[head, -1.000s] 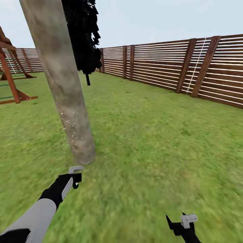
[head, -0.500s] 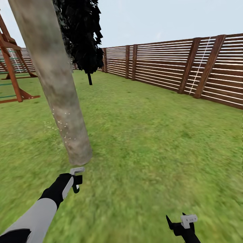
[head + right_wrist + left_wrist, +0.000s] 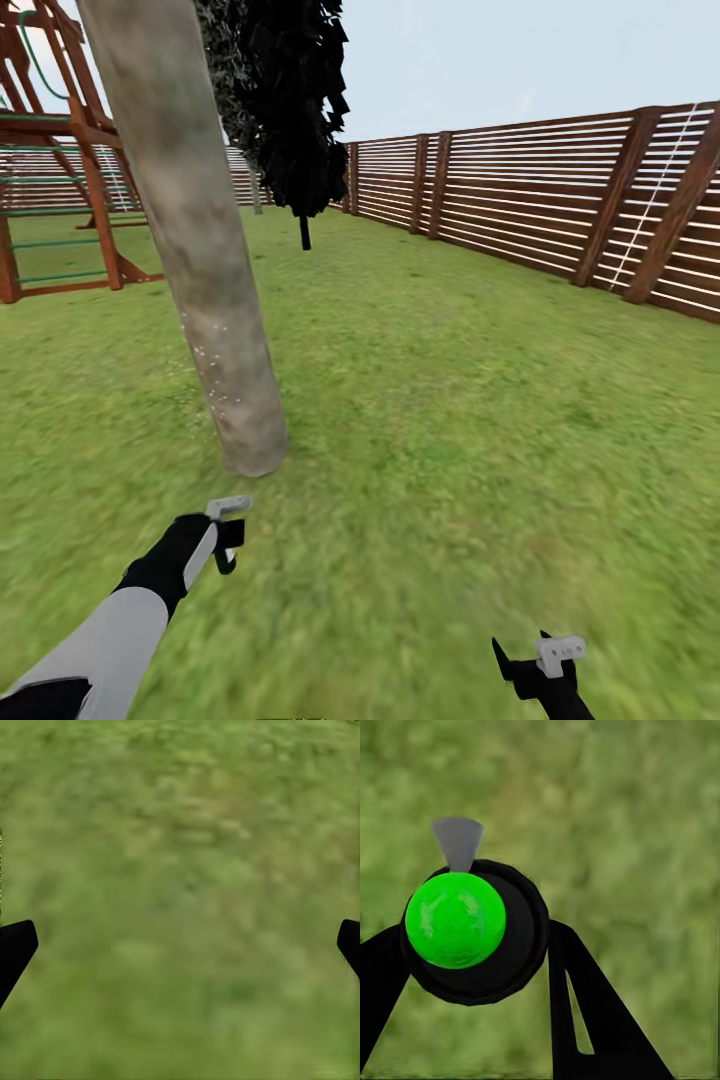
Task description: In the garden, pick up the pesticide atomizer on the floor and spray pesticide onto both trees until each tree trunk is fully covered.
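**Atomizer held by left gripper, near trunk base**

Pesticide atomizer [image 3: 472, 934], green-capped with a black body, is pinched between the left gripper [image 3: 228, 532] fingers [image 3: 592, 1020]. Tree trunk [image 3: 205, 260] stands just ahead, with whitish pesticide specks [image 3: 212, 392] low on it. Right gripper [image 3: 545, 668] fingers are spread over the grass [image 3: 187, 885]. Fence [image 3: 560, 215] stands behind.

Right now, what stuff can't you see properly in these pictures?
- Tree trunk: head view, its top is cut off by the picture's upper edge.
- Pesticide atomizer: left wrist view shows just its green top between the left gripper fingers; the body underneath is hidden.
- Right gripper: right wrist view, fingertips barely peek in at the edges.
- Grass floor: blurry, no detail.
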{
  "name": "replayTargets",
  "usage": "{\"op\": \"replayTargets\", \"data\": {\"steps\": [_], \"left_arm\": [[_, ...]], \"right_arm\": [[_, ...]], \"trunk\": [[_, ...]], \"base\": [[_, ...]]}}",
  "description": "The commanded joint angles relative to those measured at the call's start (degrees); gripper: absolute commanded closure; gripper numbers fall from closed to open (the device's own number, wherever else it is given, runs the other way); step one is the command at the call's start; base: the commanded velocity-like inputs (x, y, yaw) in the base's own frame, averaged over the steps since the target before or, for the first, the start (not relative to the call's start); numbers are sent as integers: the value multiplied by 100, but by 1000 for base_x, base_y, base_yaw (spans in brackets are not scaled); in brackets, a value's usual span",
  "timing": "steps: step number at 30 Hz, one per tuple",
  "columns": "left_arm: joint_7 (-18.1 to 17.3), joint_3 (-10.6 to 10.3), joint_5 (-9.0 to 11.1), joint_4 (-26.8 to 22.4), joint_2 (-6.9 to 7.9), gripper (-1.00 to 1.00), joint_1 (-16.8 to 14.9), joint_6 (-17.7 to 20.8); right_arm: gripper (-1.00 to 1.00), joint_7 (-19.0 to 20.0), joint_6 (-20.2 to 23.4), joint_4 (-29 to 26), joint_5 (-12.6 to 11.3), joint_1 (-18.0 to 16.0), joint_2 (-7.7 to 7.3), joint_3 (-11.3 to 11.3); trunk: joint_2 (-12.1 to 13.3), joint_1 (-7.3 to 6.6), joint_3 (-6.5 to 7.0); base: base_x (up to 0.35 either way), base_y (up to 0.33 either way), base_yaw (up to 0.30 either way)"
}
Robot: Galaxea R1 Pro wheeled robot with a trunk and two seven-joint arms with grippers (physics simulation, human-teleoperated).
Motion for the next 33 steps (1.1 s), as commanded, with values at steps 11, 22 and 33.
{"op": "replayTargets", "data": {"steps": [11,22,33], "left_arm": [[44,-8,-26,91,109,100,12,283],[53,170,-29,96,92,100,24,272],[53,171,-20,96,75,100,26,268]], "right_arm": [[-100,8,0,0,0,1,0,0],[-100,8,0,0,0,1,0,0],[-100,8,0,0,0,1,0,0]], "trunk": [[0,0,0],[0,0,0],[0,0,0]], "base": [[9,-24,154],[209,-173,0],[198,-211,171]]}}
